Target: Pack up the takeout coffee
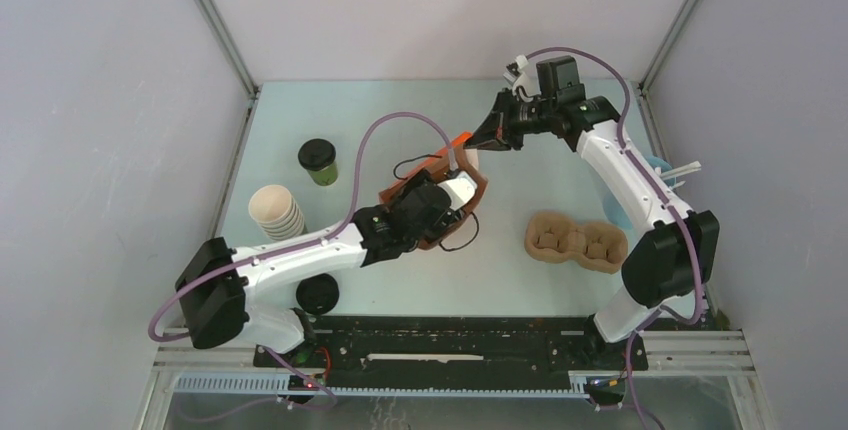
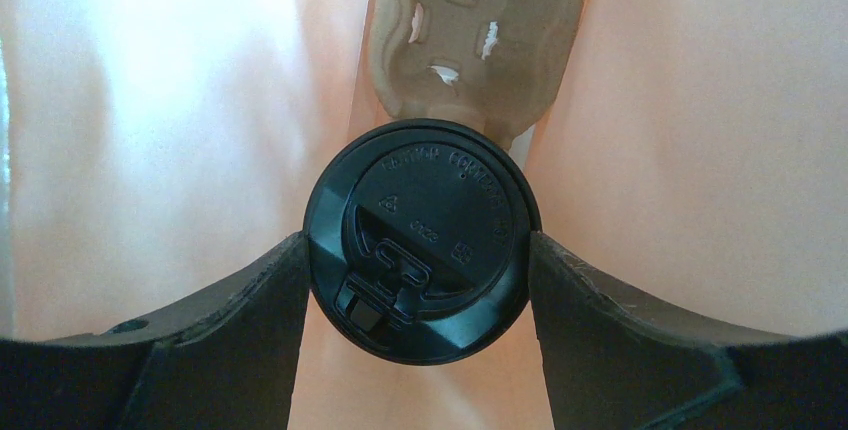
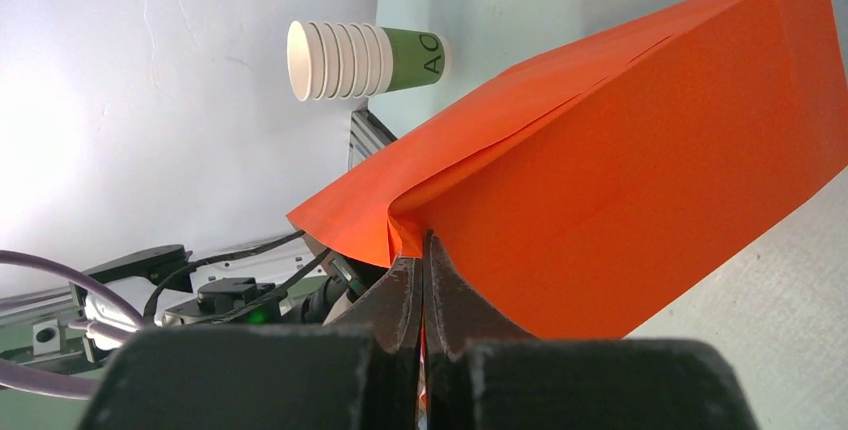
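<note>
An orange paper bag (image 1: 478, 188) stands mid-table, and my left gripper (image 1: 443, 202) reaches into its open top. In the left wrist view my left gripper (image 2: 418, 250) is shut on a takeout coffee cup, of which only the black lid (image 2: 420, 240) shows. The cup hangs inside the bag above a cardboard carrier (image 2: 475, 40) on the bag's bottom. My right gripper (image 1: 488, 140) is shut on the bag's rim (image 3: 400, 220), its fingers (image 3: 400, 295) pinched together on the paper. A second lidded green cup (image 1: 317, 160) stands at the back left.
A nested stack of lidless cups (image 1: 275, 212) lies at the left and also shows in the right wrist view (image 3: 360, 58). A loose black lid (image 1: 317, 293) lies near the left arm's base. Another cardboard carrier (image 1: 577, 240) sits right of centre. A blue object (image 1: 658, 163) is at the right wall.
</note>
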You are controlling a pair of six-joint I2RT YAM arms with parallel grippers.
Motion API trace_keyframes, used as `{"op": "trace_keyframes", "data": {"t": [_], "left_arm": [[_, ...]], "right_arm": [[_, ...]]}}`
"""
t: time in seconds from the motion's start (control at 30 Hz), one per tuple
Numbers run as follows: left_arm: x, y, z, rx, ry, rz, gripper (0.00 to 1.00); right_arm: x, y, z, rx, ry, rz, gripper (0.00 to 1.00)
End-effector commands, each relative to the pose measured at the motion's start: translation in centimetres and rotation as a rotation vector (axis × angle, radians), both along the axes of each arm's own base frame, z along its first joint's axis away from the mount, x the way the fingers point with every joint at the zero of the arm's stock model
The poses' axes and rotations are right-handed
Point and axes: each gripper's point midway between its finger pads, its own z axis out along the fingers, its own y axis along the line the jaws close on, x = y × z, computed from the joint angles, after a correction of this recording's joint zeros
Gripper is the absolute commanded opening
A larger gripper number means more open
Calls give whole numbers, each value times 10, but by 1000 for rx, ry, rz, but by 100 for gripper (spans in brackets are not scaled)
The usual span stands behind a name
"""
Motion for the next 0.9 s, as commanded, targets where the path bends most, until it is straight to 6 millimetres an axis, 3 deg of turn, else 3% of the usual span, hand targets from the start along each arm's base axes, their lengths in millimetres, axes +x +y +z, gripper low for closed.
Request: {"op": "trace_keyframes", "data": {"t": [0.0, 0.23, 0.5, 0.87], "left_arm": [[-29, 56, -58, 195, 196, 84, 42], [-44, 78, -58, 175, 249, 186, 45], [-35, 80, -66, 179, 286, 219, 43], [-52, 84, -82, 185, 376, 215, 46]], "right_arm": [[0, 6, 36, 85, -62, 41, 0], [10, 8, 42, 96, -73, 44, 0], [15, 15, 38, 105, -56, 51, 0], [15, 18, 34, 103, -43, 53, 0]]}}
